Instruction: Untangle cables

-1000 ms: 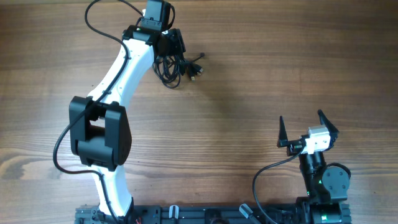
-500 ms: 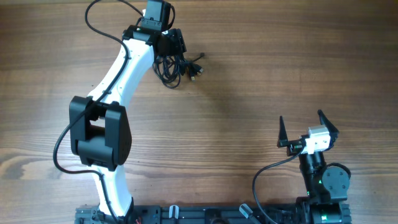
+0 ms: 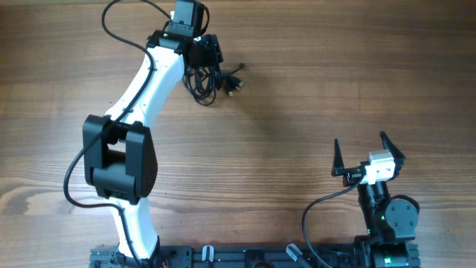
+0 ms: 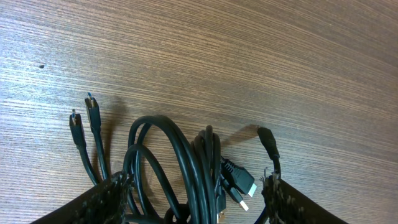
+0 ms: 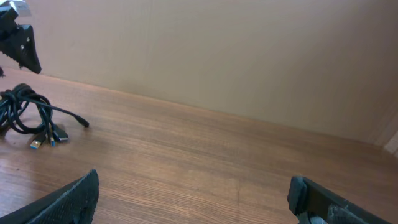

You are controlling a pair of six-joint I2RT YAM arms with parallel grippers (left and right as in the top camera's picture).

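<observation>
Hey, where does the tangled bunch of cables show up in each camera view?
Overhead: cables upper middle, at the left claw.
Left wrist: cables bottom centre, between the claw's fingers.
Right wrist: cables at the far left edge.
Shared landmark: the left claw, right by the cables in every view.

The left arm (image 3: 152,82), at the left of the overhead frame, is built of white tubes joined by bulky black housings (image 3: 119,160), and a thick black wire (image 3: 67,182) is looped beside it. The right arm (image 3: 387,212), at lower right, is seen as black, topped by a pale grey block (image 3: 381,165) and two pointed black fingers (image 3: 337,158).
</observation>
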